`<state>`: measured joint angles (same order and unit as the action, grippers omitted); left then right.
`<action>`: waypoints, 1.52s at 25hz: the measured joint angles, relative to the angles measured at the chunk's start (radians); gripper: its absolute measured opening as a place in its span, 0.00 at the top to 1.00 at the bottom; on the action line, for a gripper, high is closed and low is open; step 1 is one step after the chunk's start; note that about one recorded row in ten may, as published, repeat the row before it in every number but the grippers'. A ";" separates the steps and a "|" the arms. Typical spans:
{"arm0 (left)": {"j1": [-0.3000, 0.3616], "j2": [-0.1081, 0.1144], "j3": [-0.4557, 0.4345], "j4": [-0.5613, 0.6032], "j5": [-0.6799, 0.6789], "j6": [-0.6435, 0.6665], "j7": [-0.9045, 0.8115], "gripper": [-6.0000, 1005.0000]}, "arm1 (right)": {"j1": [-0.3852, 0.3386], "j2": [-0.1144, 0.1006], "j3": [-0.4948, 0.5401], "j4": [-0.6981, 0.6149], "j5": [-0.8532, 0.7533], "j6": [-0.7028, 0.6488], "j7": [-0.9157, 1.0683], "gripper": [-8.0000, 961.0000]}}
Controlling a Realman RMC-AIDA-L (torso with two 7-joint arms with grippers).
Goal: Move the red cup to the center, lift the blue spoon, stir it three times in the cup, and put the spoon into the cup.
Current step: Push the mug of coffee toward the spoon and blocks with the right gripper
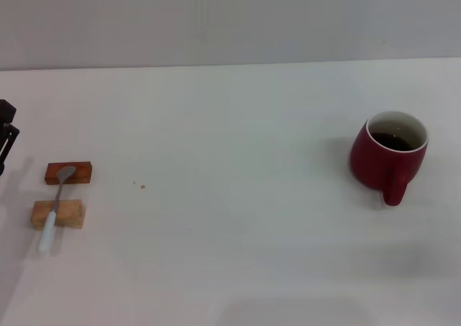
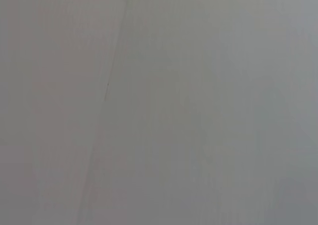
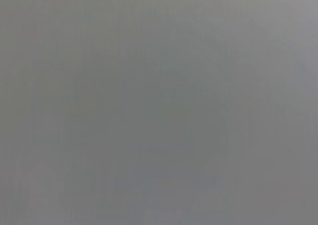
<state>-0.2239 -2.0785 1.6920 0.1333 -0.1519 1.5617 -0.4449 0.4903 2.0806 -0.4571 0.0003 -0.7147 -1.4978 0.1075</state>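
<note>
On the white table (image 1: 238, 124), the red cup (image 1: 387, 155) stands upright at about 3 o'clock from the middle, dark liquid inside and its stubby handle turned toward 6 o'clock. Well apart from it, at about 9 o'clock, the blue spoon (image 1: 55, 207) lies bridged across two small wooden blocks, its metal bowl on the reddish-brown block (image 1: 69, 173) and its pale handle over the lighter tan block (image 1: 57, 214). Only a dark sliver of the left tool (image 1: 6, 135) shows, at the 9 o'clock edge of the head view, so I cannot tell whether it is apart or together, and the right tool is out of sight.
</note>
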 joint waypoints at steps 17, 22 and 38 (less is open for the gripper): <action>0.005 0.000 0.000 -0.001 0.000 -0.001 -0.001 0.18 | 0.007 -0.002 0.001 0.000 0.000 0.021 0.009 0.60; 0.006 0.000 0.000 -0.001 0.000 -0.003 -0.001 0.18 | 0.002 -0.007 -0.001 -0.055 -0.004 0.082 0.156 0.60; -0.003 0.000 0.000 0.003 -0.003 -0.011 -0.002 0.18 | -0.008 -0.124 -0.067 -0.329 -0.400 0.448 0.845 0.64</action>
<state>-0.2269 -2.0785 1.6920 0.1361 -0.1546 1.5508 -0.4464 0.4824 1.9567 -0.5241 -0.3285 -1.1146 -1.0499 0.9524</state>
